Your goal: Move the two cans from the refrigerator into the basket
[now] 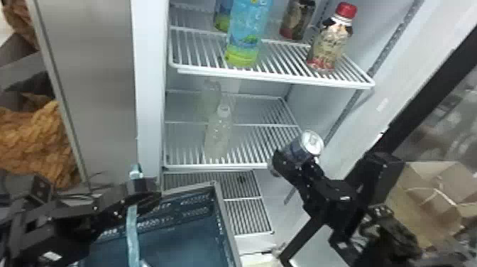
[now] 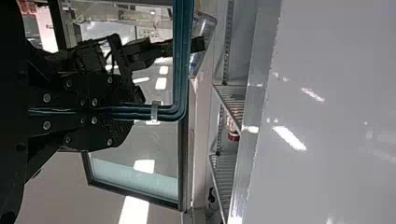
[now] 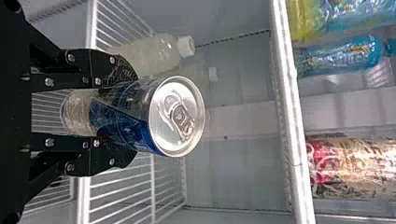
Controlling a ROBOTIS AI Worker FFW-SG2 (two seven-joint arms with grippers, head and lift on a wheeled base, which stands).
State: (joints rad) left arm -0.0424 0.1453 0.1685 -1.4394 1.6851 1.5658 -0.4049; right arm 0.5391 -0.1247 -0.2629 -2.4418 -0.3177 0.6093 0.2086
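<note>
Can (image 1: 313,142) gripped by R gripper (image 1: 299,162), shelves & btls close by

R gripper's fingers are closed on the can's sides, lid end clear of them; in head view the can tilts, over the R front corner of the mid shelf (image 1: 188,166). L gripper (image 1: 147,194) is shut on the basket's handle (image 1: 132,230), which crosses the basket (image 1: 227,227) opening in head view. Basket sits low, in front of the fridge (image 1: 151,106).

In the way: upper shelf (image 1: 277,78), its front edge above the can, w/ a red-cap btl (image 1: 326,49) at R front, a dark container (image 1: 297,17) behind it, & a blue-green btl (image 1: 248,32) further L w/ a 2nd blue-green btl (image 1: 223,16) behind. On the mid shelf, L of the can, a pale btl (image 1: 218,135) stands near the front edge, another pale btl (image 1: 209,99) behind. Lower rack (image 1: 248,216) lies beyond the basket rim. Cardboard box (image 1: 429,177) is off to the R, past the R arm.
</note>
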